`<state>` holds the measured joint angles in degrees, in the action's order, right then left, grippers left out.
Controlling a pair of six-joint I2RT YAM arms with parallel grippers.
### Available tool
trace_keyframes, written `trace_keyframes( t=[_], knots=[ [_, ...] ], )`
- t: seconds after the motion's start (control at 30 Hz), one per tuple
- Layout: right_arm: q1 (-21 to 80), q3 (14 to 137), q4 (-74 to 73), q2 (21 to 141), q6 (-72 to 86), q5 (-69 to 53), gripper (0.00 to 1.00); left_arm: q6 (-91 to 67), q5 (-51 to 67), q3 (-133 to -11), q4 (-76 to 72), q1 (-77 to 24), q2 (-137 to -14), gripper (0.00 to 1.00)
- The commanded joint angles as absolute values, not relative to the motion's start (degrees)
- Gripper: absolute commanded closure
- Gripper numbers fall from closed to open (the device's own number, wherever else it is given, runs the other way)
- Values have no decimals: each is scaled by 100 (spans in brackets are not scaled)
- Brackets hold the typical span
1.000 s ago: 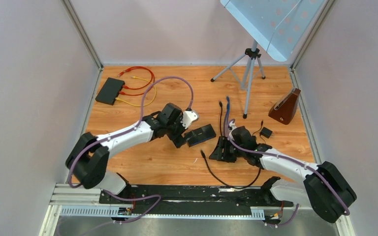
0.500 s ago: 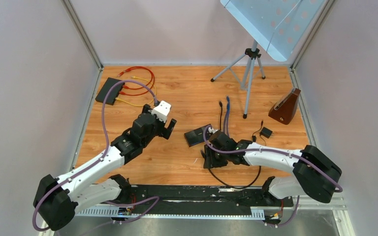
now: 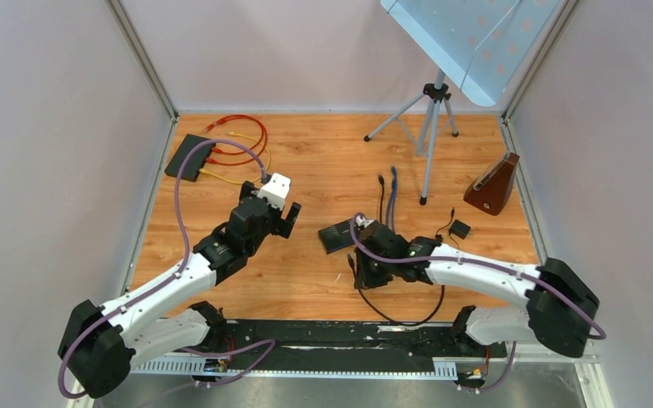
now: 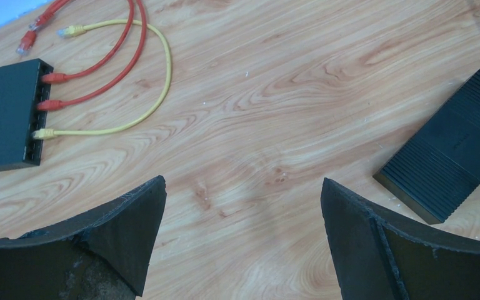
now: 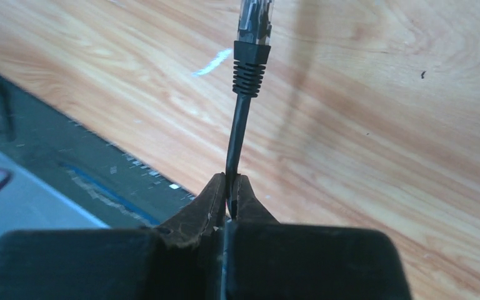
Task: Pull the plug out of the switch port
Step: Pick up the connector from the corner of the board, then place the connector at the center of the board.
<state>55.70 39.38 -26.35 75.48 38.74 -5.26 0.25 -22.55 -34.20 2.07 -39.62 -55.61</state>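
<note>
In the right wrist view my right gripper (image 5: 231, 182) is shut on a thin black cable (image 5: 236, 140). Its plug (image 5: 253, 25), a clear connector with a ribbed black boot, hangs free over the wood, in no port. From above, this gripper (image 3: 364, 274) sits just near of the small black switch (image 3: 344, 234). The cable loops toward the near edge. My left gripper (image 3: 287, 217) is open and empty, left of that switch (image 4: 456, 156), with its fingertips (image 4: 144, 206) wide apart over bare wood.
A second black switch (image 3: 190, 157) with red and yellow cables (image 4: 119, 62) plugged in lies at the back left. A tripod (image 3: 429, 127), a brown wedge-shaped object (image 3: 493, 185), a small black adapter (image 3: 459, 229) and loose blue and black cables (image 3: 388, 200) are to the right.
My left arm has drawn back from the small switch toward the left and stands open. My right gripper has moved left and shut on the black cable.
</note>
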Motion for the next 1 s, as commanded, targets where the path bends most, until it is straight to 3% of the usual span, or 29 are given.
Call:
trace_keyframes(
  t=[0.0,0.23,0.5,0.73,0.97],
  knots=[
    [5590,4537,-3281,6555,4135,-398,100,-110,-2329,-3551,-26,-3929,-5614,0],
    [5590,5539,-4161,5416,4293,1267,100,-105,-2269,-3595,-26,-3929,-5713,0],
    [5577,7017,-5608,6025,4657,3583,100,-59,-2266,-3652,104,-3929,-5747,0],
    [4966,7255,-5654,7128,5335,3489,100,-49,-2199,-3713,154,-3929,-5818,0],
    [3322,6745,-3884,7929,5081,2332,100,-150,-2060,-3791,265,-3929,-5908,0]
  ],
)
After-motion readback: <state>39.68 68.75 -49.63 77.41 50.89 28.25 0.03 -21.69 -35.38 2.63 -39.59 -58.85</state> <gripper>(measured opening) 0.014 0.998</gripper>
